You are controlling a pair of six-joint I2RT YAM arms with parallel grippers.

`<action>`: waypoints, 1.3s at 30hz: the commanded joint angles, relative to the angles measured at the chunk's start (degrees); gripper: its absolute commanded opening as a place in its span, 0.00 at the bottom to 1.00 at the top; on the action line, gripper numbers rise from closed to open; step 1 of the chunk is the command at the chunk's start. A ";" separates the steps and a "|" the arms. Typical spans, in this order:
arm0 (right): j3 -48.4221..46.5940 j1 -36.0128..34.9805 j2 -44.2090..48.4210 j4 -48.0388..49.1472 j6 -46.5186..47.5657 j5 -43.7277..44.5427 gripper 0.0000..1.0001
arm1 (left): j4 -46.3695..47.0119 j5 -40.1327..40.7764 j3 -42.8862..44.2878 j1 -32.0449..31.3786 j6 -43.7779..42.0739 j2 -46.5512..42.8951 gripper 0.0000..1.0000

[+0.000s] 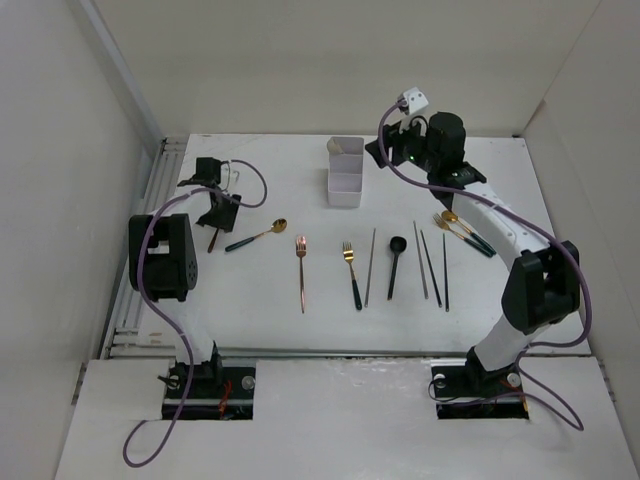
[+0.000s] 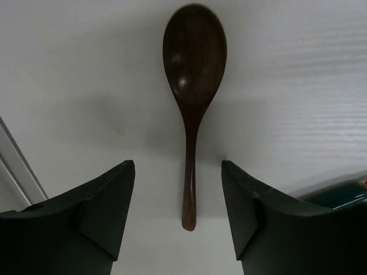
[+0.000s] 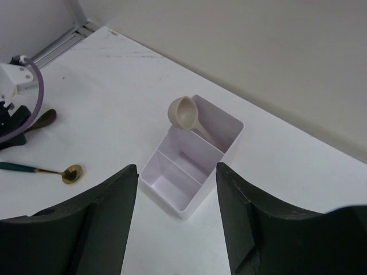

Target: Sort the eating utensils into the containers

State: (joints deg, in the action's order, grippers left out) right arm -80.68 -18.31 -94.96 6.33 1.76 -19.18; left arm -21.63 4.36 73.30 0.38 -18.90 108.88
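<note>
Brown spoon (image 2: 194, 86) | handle between parted fingers of left gripper (image 2: 178, 167) | apparently untouched

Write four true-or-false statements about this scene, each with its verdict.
1. The pale spoon sits in an end compartment of the organiser. True.
2. The left gripper is shut on the brown spoon. False: it is open, and the spoon lies on the table between its fingers.
3. The right gripper holds a fork. False: it is open and empty.
4. The black spoon lies on the table. True.
</note>
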 commanded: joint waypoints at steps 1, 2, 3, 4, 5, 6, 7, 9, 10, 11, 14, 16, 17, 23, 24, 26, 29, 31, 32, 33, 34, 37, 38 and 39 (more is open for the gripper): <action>-1.93 -0.94 0.04 0.79 0.53 -3.40 0.62 | -3.69 -1.28 3.08 -0.03 -0.09 -1.39 0.61; -1.93 -0.94 0.04 0.79 0.53 -3.41 0.61 | -2.38 -1.28 3.08 -0.03 -0.09 -0.87 0.65; -1.24 -0.94 0.04 0.79 0.53 -3.41 0.61 | -2.37 -1.28 3.08 -0.03 -0.09 -0.86 0.66; -0.71 -0.94 0.04 0.79 0.53 -3.41 0.61 | -2.37 -0.68 3.08 -0.55 -0.09 0.88 0.66; -0.70 -0.94 0.56 0.79 0.53 -3.41 0.61 | -2.37 -0.67 3.69 -0.56 -0.09 1.94 0.66; -0.01 -0.94 0.56 0.79 0.53 -3.41 0.61 | -2.98 -0.67 4.22 -0.56 0.61 2.99 0.66; 0.00 -0.94 0.56 0.79 0.53 -3.41 0.61 | -3.59 -0.67 4.92 -0.56 0.61 4.05 0.63; 0.62 -0.94 1.79 0.79 0.53 -3.41 0.61 | -5.52 -2.33 6.77 0.75 2.11 6.43 0.58; 1.23 -0.94 1.79 0.79 0.53 -2.89 0.61 | -6.14 -4.60 6.77 0.76 2.89 6.43 0.54; 1.23 -0.94 2.49 0.79 0.53 -2.36 0.61 | -6.15 -5.58 7.47 1.28 2.90 7.22 0.47; 1.76 -0.94 3.02 0.79 0.53 -1.65 0.61 | -7.55 -8.49 8.00 1.81 3.43 7.22 0.23; 1.76 -0.94 3.64 0.79 1.05 -1.65 0.61 | -6.86 -8.49 8.00 1.81 4.12 7.22 0.00; 2.28 -0.94 3.64 0.79 1.05 -1.65 0.61 | -6.85 -9.10 8.00 1.81 4.74 7.22 0.00; 2.29 -0.94 4.17 0.79 1.05 -1.65 0.60 | -6.85 -11.73 13.00 1.81 8.17 5.39 0.00; 2.29 -1.46 4.17 0.79 1.05 -1.65 0.60 | -6.85 -13.22 13.97 1.81 8.78 4.59 0.00; 2.29 -1.99 4.17 0.79 1.05 -1.65 0.60 | -5.36 -15.34 17.03 1.81 9.58 1.52 0.00; 1.15 -2.79 3.64 0.79 1.58 -2.26 0.59 | -3.69 -20.78 22.56 1.81 11.68 -2.43 0.00; 0.01 -4.45 2.94 0.79 1.58 -3.05 0.59 | -1.85 -24.46 25.91 1.81 13.09 -3.93 0.00; -0.78 -5.07 2.41 0.79 1.58 -3.58 0.59 | -0.97 -25.79 27.24 0.60 13.79 -5.51 0.00; -1.57 -5.68 1.19 0.79 1.58 -4.11 0.59 | 1.30 -27.11 29.25 0.06 14.58 -6.39 0.00; -2.54 -7.08 0.48 0.79 1.58 -5.94 0.59 | 2.98 -29.82 29.27 -0.55 15.98 -7.36 0.00; -7.81 -8.85 -3.12 0.79 2.28 -11.56 0.59 | 13.22 -33.18 26.12 -3.19 18.97 -12.98 0.00; -11.30 -9.98 -4.26 0.79 2.28 -14.37 0.59 | 16.15 -33.80 24.54 -3.89 21.77 -14.47 0.00; -13.08 -10.69 -5.32 0.79 2.28 -15.18 0.59 | 18.79 -33.80 21.57 -5.29 23.27 -17.18 0.00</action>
State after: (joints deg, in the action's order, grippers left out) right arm -87.15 -26.89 -98.39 4.93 3.25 -27.33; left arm -13.67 -23.40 98.26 -1.98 -1.74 98.74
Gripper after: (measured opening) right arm 0.589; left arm 0.044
